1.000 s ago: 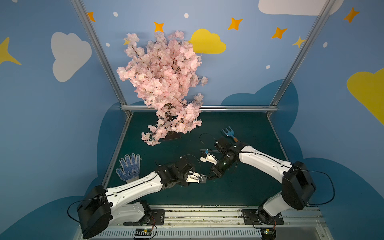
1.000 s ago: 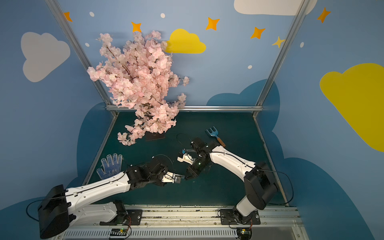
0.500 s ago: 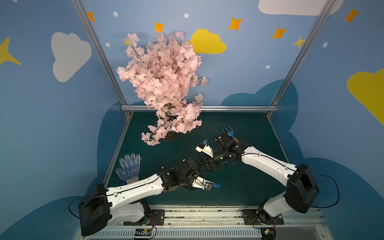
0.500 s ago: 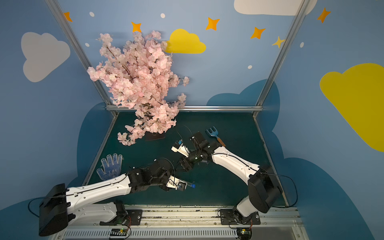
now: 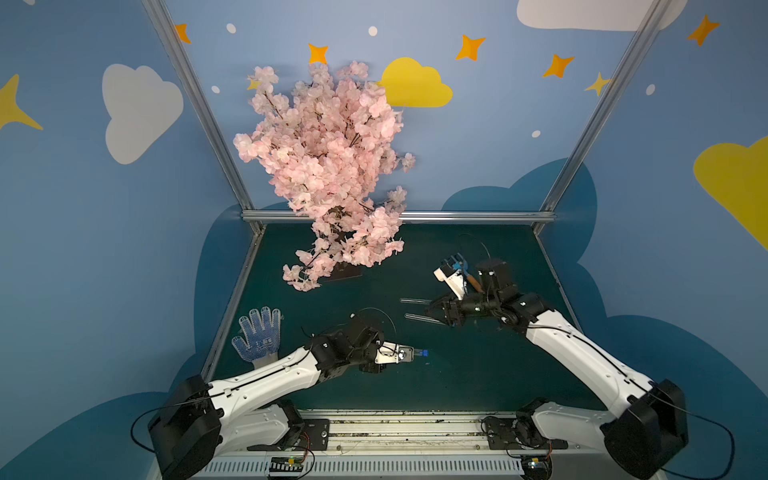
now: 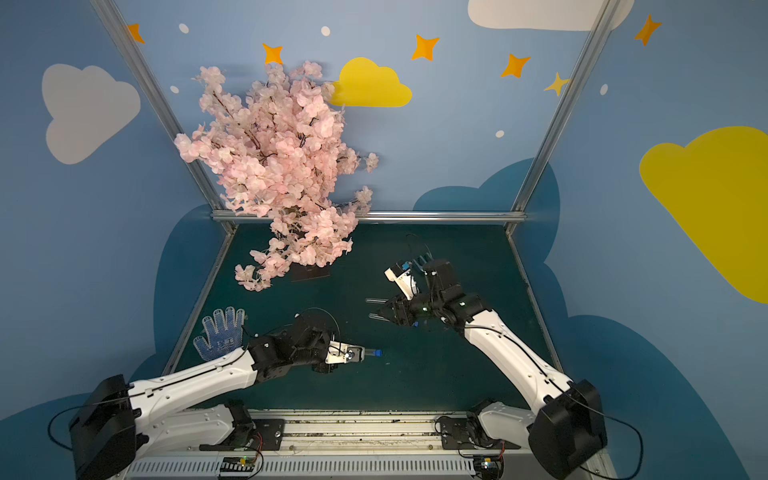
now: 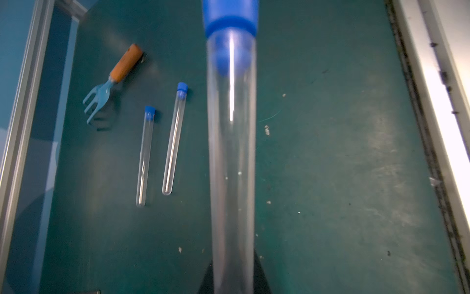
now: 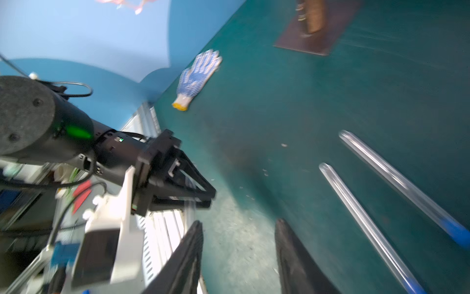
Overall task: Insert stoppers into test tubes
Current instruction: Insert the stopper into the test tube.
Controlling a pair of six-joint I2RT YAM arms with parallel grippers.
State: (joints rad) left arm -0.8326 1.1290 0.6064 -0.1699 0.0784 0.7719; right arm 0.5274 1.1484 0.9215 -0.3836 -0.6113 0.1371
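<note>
My left gripper is shut on a clear test tube that has a blue stopper in its mouth. That stopper juts out past the fingertips near the front middle of the mat. Two more test tubes lie side by side on the green mat, each with a blue stopper in its end. My right gripper stands open and holds nothing, just above the stoppered ends of those two tubes.
A blue toy rake with an orange handle lies behind the right wrist. A pink blossom tree on a dark base stands at the back left. A dotted work glove lies at the mat's left edge.
The two grippers met mid-table a second ago. The right gripper has opened and drawn back right to the lying tubes. The left has kept its stoppered tube in about the same spot.
</note>
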